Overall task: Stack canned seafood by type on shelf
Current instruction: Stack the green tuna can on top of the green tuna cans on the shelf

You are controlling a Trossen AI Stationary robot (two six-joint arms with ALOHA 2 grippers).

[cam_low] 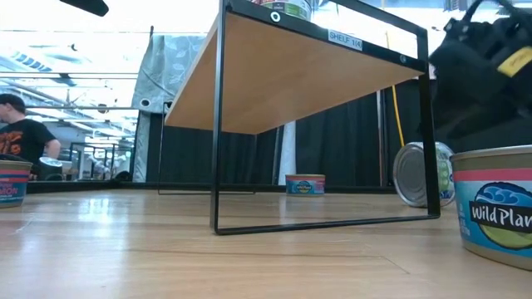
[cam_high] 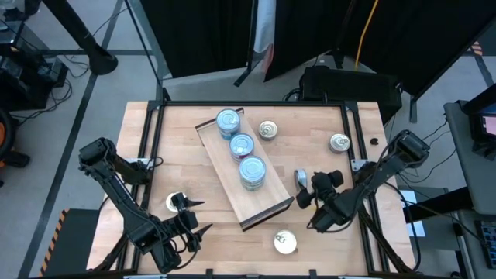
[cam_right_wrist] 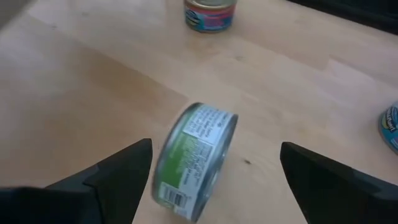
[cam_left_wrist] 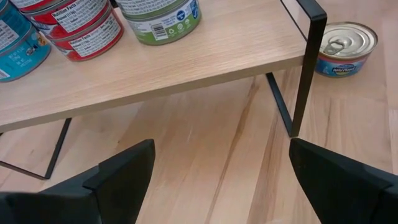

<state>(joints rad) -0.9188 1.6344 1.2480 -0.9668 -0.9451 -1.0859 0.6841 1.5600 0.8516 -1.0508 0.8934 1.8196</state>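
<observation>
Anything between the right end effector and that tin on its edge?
No. The right wrist view shows only bare tabletop between the open right end effector and the green-labelled tin.

Black curtains (cam_high: pixel 325 27) are hanging along the top of the high view, behind the wooden tabletop (cam_high: pixel 325 167), and a yellow cable (cam_high: pixel 364 31) is trailing down in front of them. Grey floor (cam_high: pixel 93 101) is showing at the left. In the low view's far left, a person in a dark shirt (cam_low: pixel 23 133) is standing under bright ceiling lighting (cam_low: pixel 75 17).
</observation>
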